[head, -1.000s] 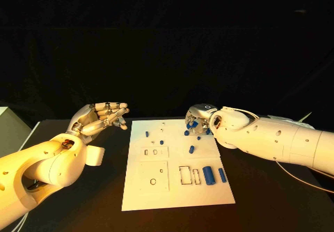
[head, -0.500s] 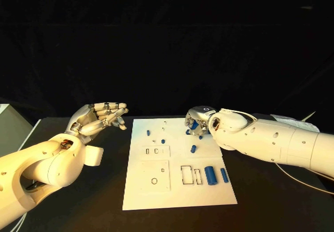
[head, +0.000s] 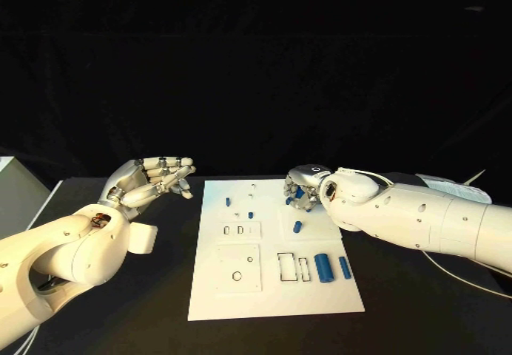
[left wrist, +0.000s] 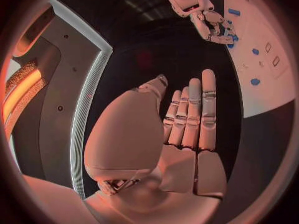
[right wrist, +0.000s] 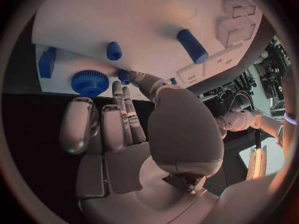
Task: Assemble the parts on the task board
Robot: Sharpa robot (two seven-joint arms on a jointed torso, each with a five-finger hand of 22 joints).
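Observation:
The white task board (head: 272,296) lies mid-table. On it are a large blue cylinder (head: 321,267), a blue bar (head: 345,267) and small blue pegs (head: 297,226). My right hand (head: 302,185) hovers low over the board's far right corner. In the right wrist view its thumb and a fingertip meet on a small blue part (right wrist: 123,75), beside a blue gear (right wrist: 90,83), a blue block (right wrist: 46,62) and a blue cylinder (right wrist: 192,46). My left hand (head: 155,181) is raised off the board's left side, its fingers (left wrist: 190,114) partly bent, holding nothing.
Several empty recesses (head: 286,268) are cut into the board's near half. A pale box (head: 11,196) stands at the table's left edge. Dark table (head: 416,310) surrounds the board on both sides.
The camera has shifted a little. My right hand has sunk slightly toward the board's far right corner. My left hand has stayed where it was.

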